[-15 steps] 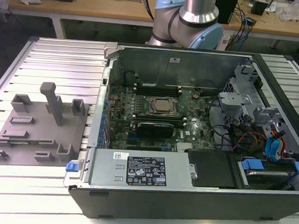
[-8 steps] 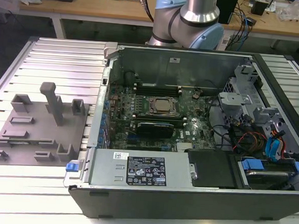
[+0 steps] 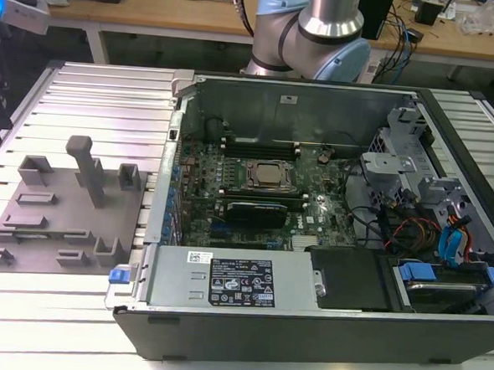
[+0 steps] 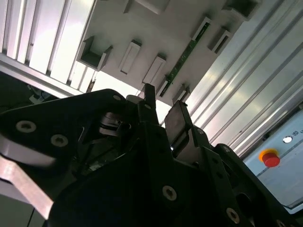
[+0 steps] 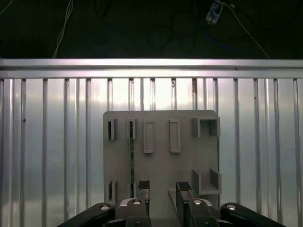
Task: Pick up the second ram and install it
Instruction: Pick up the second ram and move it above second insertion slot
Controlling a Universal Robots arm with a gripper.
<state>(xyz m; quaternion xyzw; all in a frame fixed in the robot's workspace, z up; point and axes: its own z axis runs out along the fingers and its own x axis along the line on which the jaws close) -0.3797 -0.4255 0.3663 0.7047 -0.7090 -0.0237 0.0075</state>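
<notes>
**One ram stick in its holder, an open hand above it and off-line**

The hand (image 5: 163,189) is empty. Its two fingers (image 5: 143,187) stand moderately apart with nothing between them. Below it a grey plate (image 5: 161,163) lies on the ribbed bench (image 5: 57,142), and the ram stick (image 5: 131,156) stands on edge in a narrow holder on that plate. The stick looks well below the hand. It sits just outside one finger, not under the gap.

That offset is probably the main risk. If the hand went straight down from here, one finger would likely land on the stick's top edge or on the raised holders beside it. That could tip the thin board or jam the hand against the plate. Even a centred grip could go wrong if it were skewed or too shallow, since the stick might swing in the fingers and then meet its slot in the computer crookedly.

The first wrist view looks squarely down on the plate, so the sideways offset is plain. The second wrist view takes the stick (image 4: 185,56) at a slant past the fingers and adds a red button (image 4: 270,158) beyond the bench. The exterior view adds the arm (image 3: 311,21) and the open computer case (image 3: 321,340) beside the plate, where the stick is to go.
</notes>
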